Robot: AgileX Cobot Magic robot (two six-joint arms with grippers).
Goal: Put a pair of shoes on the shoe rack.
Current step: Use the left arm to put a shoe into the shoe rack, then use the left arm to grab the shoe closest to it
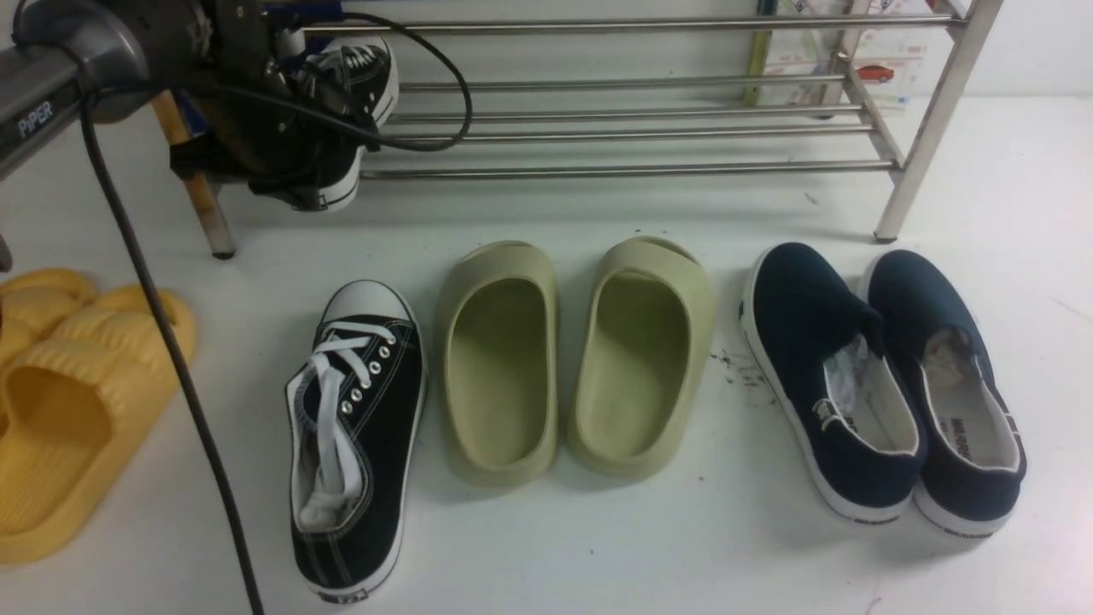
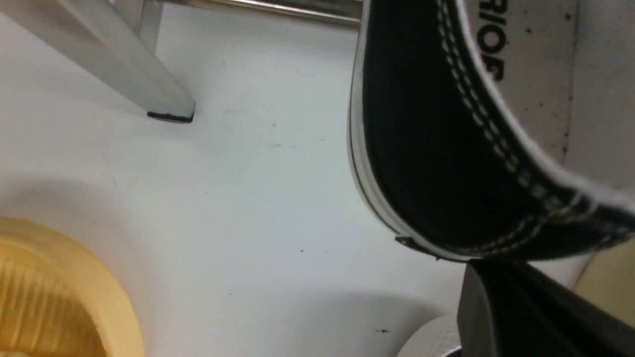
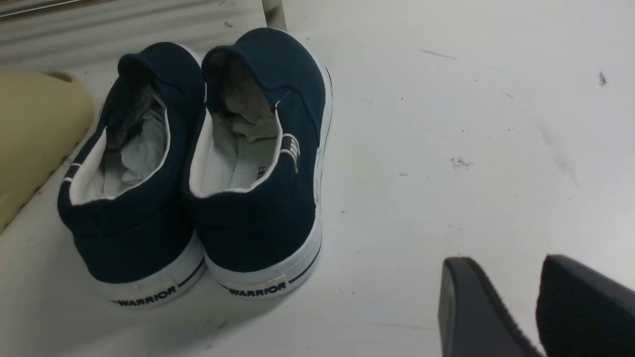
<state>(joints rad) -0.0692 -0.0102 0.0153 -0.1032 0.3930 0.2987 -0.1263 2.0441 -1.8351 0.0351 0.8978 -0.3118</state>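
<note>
One black canvas sneaker [image 1: 354, 436] with white laces lies on the white table, toe toward the shoe rack [image 1: 640, 128]. My left gripper [image 1: 273, 158] is shut on the other black sneaker [image 1: 363, 81] at its heel. It holds the shoe tilted at the rack's left end, toe over the lower bars and heel out in front. In the left wrist view the sneaker's heel [image 2: 436, 148] hangs above the table, with one dark finger [image 2: 501, 312] under it and a rack leg [image 2: 124, 64] behind. My right gripper [image 3: 501, 267] is open and empty over bare table.
Two olive-green slides [image 1: 499, 367] [image 1: 640, 359] lie in the middle. Navy slip-ons [image 1: 820, 376] stand at the right, and show in the right wrist view [image 3: 258, 163]. Yellow slides [image 1: 60, 401] lie at the left edge. A rust-stained leg [image 1: 201, 196] is near my left arm's cable.
</note>
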